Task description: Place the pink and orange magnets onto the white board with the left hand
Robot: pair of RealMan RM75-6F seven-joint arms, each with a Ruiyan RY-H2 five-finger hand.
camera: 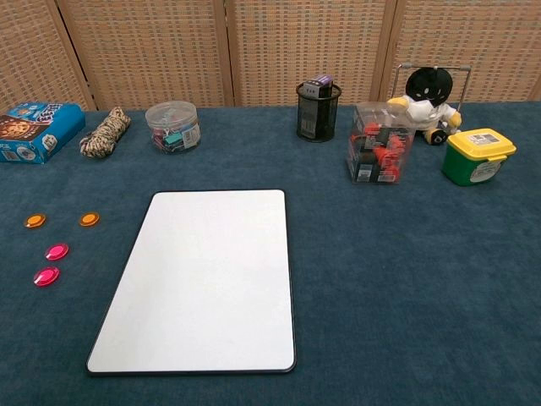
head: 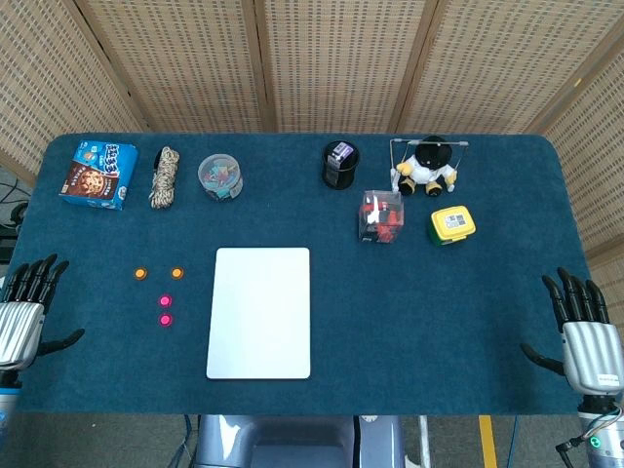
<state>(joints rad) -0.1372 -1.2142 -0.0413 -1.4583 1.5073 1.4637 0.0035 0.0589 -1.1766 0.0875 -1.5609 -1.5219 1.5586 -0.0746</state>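
Note:
A white board (head: 260, 311) (camera: 204, 275) lies flat in the middle of the blue table. Left of it sit two orange magnets (head: 140, 274) (head: 176, 273) (camera: 35, 221) (camera: 89, 219) and, nearer the front, two pink magnets (head: 165, 300) (head: 165, 319) (camera: 57, 251) (camera: 46, 276). My left hand (head: 24, 312) hovers above the table's left edge, fingers spread, holding nothing, well left of the magnets. My right hand (head: 588, 336) hovers above the right edge, fingers apart and empty. Neither hand shows in the chest view.
Along the back stand a cookie box (head: 98, 174), a rope bundle (head: 167, 177), a clear tub of clips (head: 220, 176), a black mesh cup (head: 340, 164), a plush toy (head: 428, 168), a clear box of red items (head: 380, 215) and a yellow-lidded green box (head: 451, 224).

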